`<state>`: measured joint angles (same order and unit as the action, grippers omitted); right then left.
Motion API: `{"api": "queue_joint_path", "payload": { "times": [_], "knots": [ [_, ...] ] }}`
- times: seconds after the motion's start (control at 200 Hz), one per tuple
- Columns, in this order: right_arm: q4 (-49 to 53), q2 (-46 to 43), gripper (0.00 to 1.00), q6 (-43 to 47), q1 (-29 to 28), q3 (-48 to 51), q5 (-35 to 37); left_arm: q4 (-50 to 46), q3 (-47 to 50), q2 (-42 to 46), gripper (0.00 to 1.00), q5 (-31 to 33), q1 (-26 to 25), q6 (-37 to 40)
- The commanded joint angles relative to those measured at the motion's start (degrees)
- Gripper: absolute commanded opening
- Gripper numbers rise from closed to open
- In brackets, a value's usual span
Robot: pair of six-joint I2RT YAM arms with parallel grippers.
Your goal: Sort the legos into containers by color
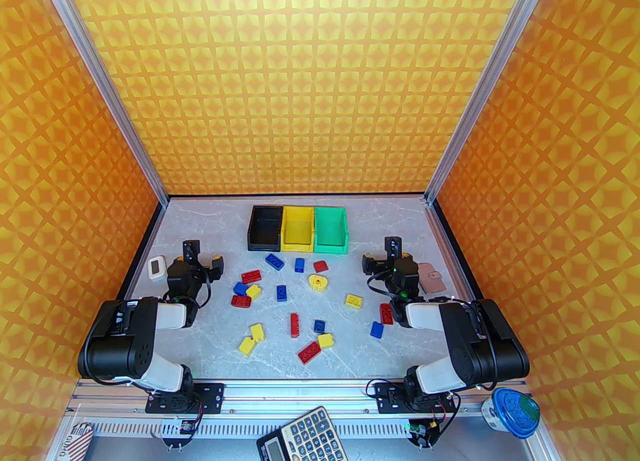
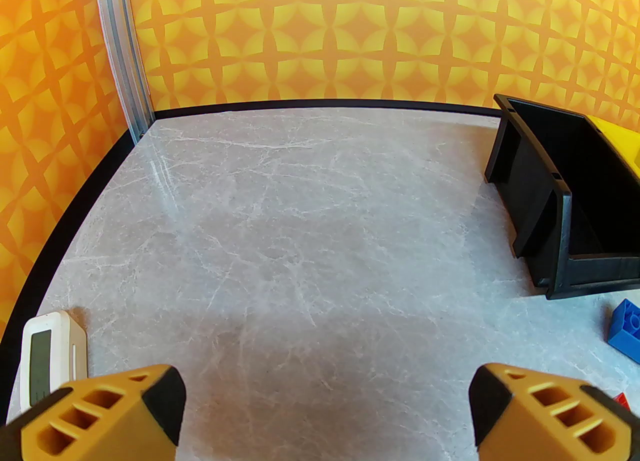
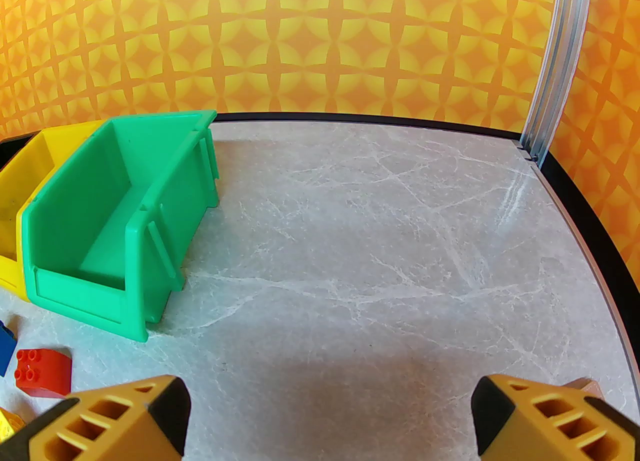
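Observation:
Several red, blue and yellow legos lie scattered on the grey table, among them a round yellow piece point(image 1: 317, 282), a blue brick point(image 1: 274, 261) and a long red brick point(image 1: 294, 325). Three empty bins stand in a row at the back: black point(image 1: 266, 228), yellow point(image 1: 298, 229), green point(image 1: 330, 229). My left gripper point(image 1: 202, 258) hovers open at the left, its yellow fingers point(image 2: 125, 414) wide apart over bare table. My right gripper point(image 1: 381, 253) is open at the right, beside the green bin point(image 3: 115, 229), with a red brick point(image 3: 42, 372) at its lower left.
A small white device point(image 1: 157, 268) lies near the left wall, left of the left gripper. A pinkish flat object point(image 1: 434, 276) lies right of the right wrist. A grey calculator point(image 1: 305, 436) and a blue-lidded cup point(image 1: 512, 409) sit below the table's front rail.

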<state>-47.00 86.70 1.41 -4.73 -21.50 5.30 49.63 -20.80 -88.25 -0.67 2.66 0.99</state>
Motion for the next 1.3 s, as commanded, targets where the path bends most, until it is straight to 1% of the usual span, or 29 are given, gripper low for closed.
{"api": "queue_joint_path", "payload": {
  "times": [0.0,1.11,1.18,1.235,1.295],
  "knots": [
    [-1.4,0.5,0.98,1.0,0.3,-0.8,-1.2,1.0,-1.3,-0.6,0.99,-1.2,0.5,0.8],
    [-1.3,0.5,0.99,0.8,0.3,-1.0,-1.1,0.9,-1.4,-0.7,0.99,-1.2,0.5,0.8],
    [-1.2,0.4,0.98,0.6,0.3,-1.2,0.4,0.9,-1.3,-0.6,0.99,-1.2,0.5,0.8],
    [2.9,-2.1,0.99,0.5,0.3,-2.4,0.2,0.7,-1.5,-0.5,0.99,-1.1,0.5,0.8],
    [8.6,-5.6,0.99,1.1,0.3,-3.4,-0.9,-3.9,-3.1,1.3,0.99,-0.7,0.5,0.7]
  ]
}}
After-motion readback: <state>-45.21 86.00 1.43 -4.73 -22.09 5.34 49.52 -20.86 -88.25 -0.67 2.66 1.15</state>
